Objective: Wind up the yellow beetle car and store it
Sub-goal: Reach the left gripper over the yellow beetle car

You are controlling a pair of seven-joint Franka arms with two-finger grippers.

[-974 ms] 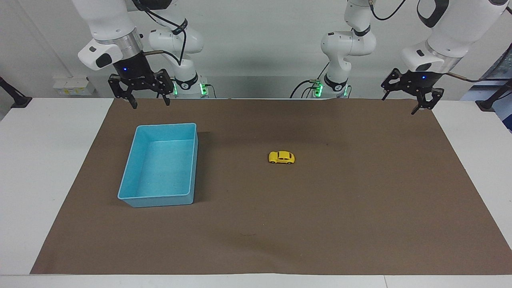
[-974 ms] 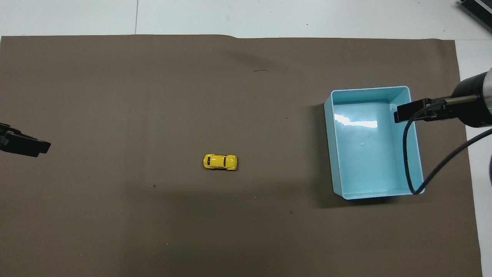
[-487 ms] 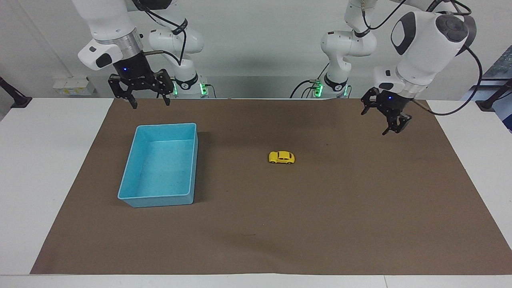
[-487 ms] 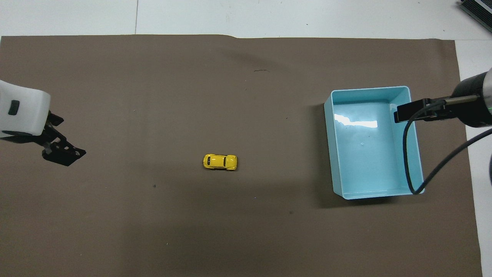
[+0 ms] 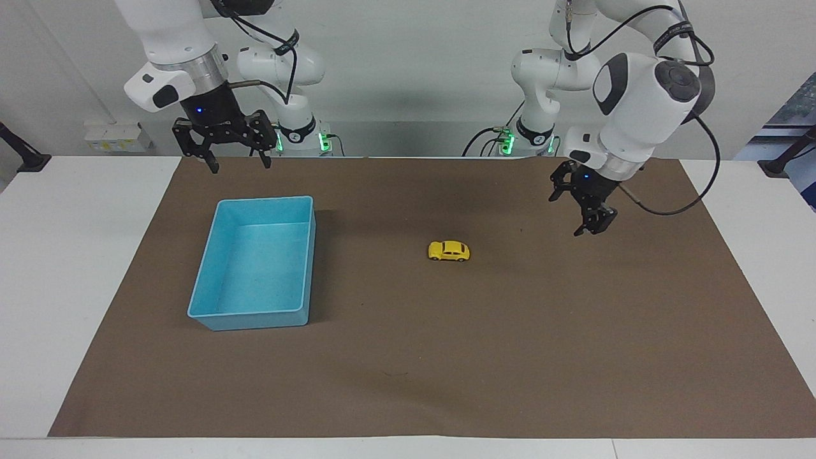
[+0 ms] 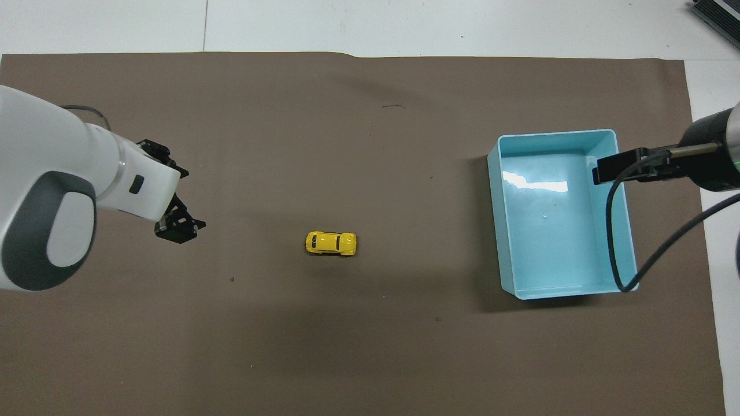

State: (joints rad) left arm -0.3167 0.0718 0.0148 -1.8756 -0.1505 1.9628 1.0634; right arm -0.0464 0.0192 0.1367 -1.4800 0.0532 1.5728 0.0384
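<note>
Since the earlier frames, the left pincer (image 5: 590, 220) had swung inward from the left arm's end of the worktop (image 5: 83, 268) and lowered, coming to hang over the brown mat (image 5: 510, 344) between that end and the yellow beetle car (image 5: 449, 250), well apart from the toy. Its fingers stood apart; in the overhead view the left pincer (image 6: 179, 228) showed as a dark shape under the white wrist. The yellow beetle car (image 6: 330, 243) had not shifted: it sat on its wheels on the mat near the middle of the worktop, its length running along the worktop from one arm's end toward the other, untouched by either arm. The light blue bin (image 5: 258, 264) had also kept its place toward the right arm's end of the worktop, well apart from the car, open side up with nothing seen inside. The right pincer (image 5: 223, 141) waited as before, up in the air over the bin's rim on the right arm's side, its fingers spread apart and holding nothing. In the overhead view the light blue bin (image 6: 624, 277) was partly crossed by that arm's black cable (image 6: 610, 231).
</note>
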